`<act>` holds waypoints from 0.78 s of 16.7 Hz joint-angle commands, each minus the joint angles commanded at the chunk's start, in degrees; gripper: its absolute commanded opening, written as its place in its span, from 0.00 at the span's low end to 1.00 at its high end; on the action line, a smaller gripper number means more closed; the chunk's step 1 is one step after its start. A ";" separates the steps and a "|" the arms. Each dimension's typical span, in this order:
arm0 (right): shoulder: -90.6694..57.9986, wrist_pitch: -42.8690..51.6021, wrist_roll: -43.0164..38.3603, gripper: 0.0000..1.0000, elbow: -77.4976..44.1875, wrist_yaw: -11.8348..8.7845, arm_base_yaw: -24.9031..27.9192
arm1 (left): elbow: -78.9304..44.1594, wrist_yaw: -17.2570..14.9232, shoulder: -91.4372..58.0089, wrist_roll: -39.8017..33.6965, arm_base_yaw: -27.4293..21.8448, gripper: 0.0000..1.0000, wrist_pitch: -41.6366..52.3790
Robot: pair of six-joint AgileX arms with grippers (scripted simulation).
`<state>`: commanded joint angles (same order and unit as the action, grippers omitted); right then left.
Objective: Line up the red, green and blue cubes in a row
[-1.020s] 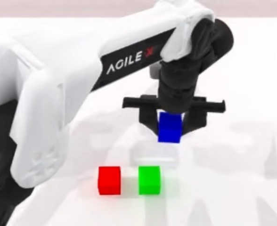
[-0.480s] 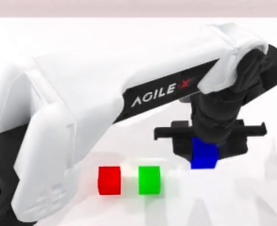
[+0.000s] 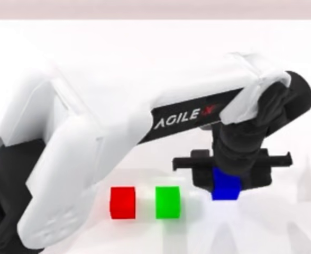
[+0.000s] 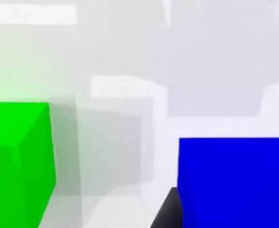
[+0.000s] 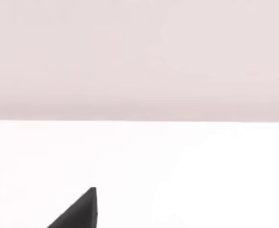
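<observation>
Red cube (image 3: 122, 202), green cube (image 3: 167, 202), then blue cube (image 3: 225, 186) rightmost, slightly farther back.

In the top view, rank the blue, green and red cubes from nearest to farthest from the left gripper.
1. blue cube: held in the jaws of the left gripper, at the right end of the row.
2. green cube: on the table, just left of the blue one, a gap between them.
3. red cube: on the table, farthest left, beyond the green one.
</observation>
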<state>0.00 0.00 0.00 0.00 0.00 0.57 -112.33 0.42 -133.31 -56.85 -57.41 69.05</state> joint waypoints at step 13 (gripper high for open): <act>0.00 0.00 0.00 1.00 0.00 0.00 0.00 | 5.09 -0.11 -0.75 -0.04 0.03 0.38 -6.11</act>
<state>0.00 0.00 0.00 0.00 0.00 0.57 -107.24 0.31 -134.06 -56.89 -57.38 62.95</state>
